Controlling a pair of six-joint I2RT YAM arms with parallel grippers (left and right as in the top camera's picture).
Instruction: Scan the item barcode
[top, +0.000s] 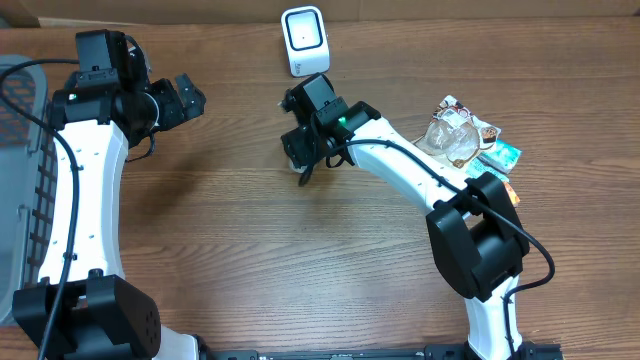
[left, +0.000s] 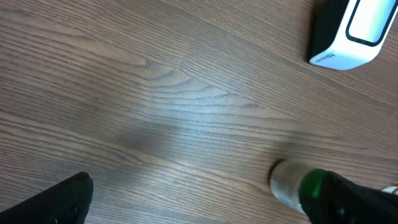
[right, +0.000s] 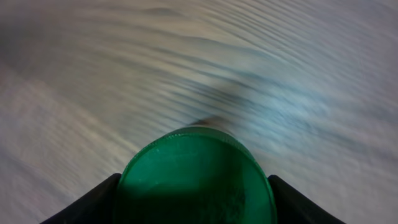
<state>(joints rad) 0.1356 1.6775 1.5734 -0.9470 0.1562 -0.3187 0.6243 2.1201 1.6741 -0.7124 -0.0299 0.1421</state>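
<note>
The item is a small pale container with a green cap (right: 196, 180). My right gripper (right: 196, 202) is part open around it, one dark finger on each side of the cap. In the overhead view the right gripper (top: 305, 150) hangs over mid-table just below the scanner (top: 303, 40), a white box with a black edge, and mostly hides the item. The left wrist view shows the item (left: 292, 182) low at the right and the scanner (left: 351, 31) at the top right. My left gripper (top: 185, 98) is open and holds nothing, well to the left; no barcode shows.
A heap of packaged snacks (top: 465, 135) lies at the right, beside the right arm. A grey basket (top: 20, 150) stands at the left edge. Bare wooden tabletop (top: 250, 230) fills the space between the arms.
</note>
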